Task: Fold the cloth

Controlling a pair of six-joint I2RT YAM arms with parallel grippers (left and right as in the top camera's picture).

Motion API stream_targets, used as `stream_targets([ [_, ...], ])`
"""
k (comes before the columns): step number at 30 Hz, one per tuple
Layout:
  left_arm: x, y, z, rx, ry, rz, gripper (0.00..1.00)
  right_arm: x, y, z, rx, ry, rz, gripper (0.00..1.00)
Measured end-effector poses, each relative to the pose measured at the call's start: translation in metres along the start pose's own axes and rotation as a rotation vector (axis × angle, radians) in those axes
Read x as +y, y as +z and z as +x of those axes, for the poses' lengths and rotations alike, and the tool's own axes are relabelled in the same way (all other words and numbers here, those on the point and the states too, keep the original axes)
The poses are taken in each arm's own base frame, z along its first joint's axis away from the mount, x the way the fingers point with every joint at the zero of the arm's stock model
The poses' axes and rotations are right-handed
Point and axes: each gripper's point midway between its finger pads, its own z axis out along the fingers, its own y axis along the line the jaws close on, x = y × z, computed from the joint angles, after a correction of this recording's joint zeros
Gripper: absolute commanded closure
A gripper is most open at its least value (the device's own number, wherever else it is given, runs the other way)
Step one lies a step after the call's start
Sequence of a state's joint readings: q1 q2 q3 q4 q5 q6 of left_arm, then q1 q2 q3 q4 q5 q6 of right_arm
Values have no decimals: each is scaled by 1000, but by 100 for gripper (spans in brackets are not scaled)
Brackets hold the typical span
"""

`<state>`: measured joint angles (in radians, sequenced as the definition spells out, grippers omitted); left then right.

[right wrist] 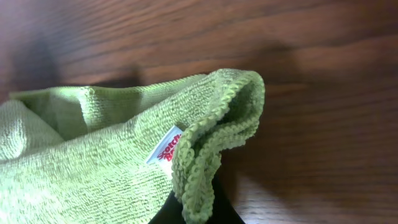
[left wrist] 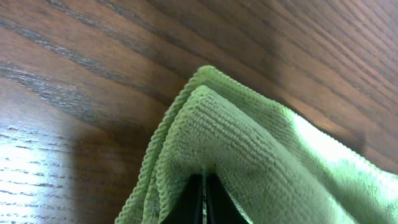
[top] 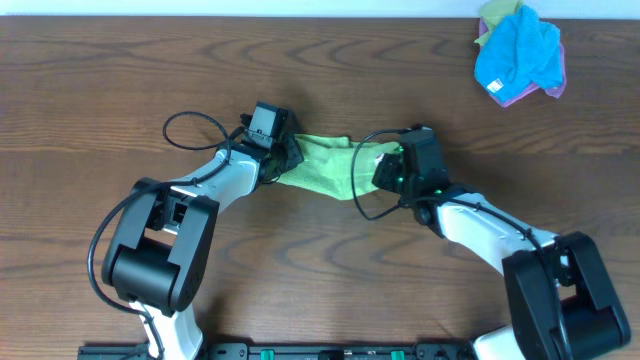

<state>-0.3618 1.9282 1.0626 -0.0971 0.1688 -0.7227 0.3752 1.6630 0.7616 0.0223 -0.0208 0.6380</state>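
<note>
On the bench (top: 300, 60), the lime-green cloth (top: 325, 165) lies folded in a long strip, one end pinched by the left end effector (top: 288, 158) and the other by the right end effector (top: 388, 172); folding looks partly done.

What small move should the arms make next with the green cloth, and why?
Probably lift the right end and fold it toward the left, while the left end is held down. The left tool and right tool are each closed on opposite ends of the cloth, which lies folded in a long strip on the table between them; folding it over should make the strip shorter.
</note>
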Motion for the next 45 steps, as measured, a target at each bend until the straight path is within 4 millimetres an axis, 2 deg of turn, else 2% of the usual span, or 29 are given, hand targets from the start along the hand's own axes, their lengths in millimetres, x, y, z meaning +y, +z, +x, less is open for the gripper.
stream_targets([
  [2, 0, 0, 0, 3, 9, -4, 94, 5, -2, -1, 8, -42, 20, 99],
  [7, 3, -1, 2, 16, 20, -17, 94, 16, -10, -26, -16, -98, 53, 99],
  [10, 5, -2, 1, 21, 13, -22, 94, 18, -16, -37, -29, -120, 87, 99],
  [14, 9, -3, -1, 28, 1, -27, 94, 17, -19, -43, -36, -149, 112, 99],
  [22, 14, -8, -4, 47, 12, -65, 94, 18, -30, -47, -48, -194, 124, 99],
  [28, 7, -13, -16, 22, 13, -65, 94, 44, -48, -52, -99, -277, 66, 99],
  [36, 4, -14, -19, 18, 14, -60, 94, 72, -51, -37, -99, -411, 16, 99],
  [45, 7, -20, -18, 47, 57, -89, 94, 85, -52, -36, -123, -479, -7, 99],
])
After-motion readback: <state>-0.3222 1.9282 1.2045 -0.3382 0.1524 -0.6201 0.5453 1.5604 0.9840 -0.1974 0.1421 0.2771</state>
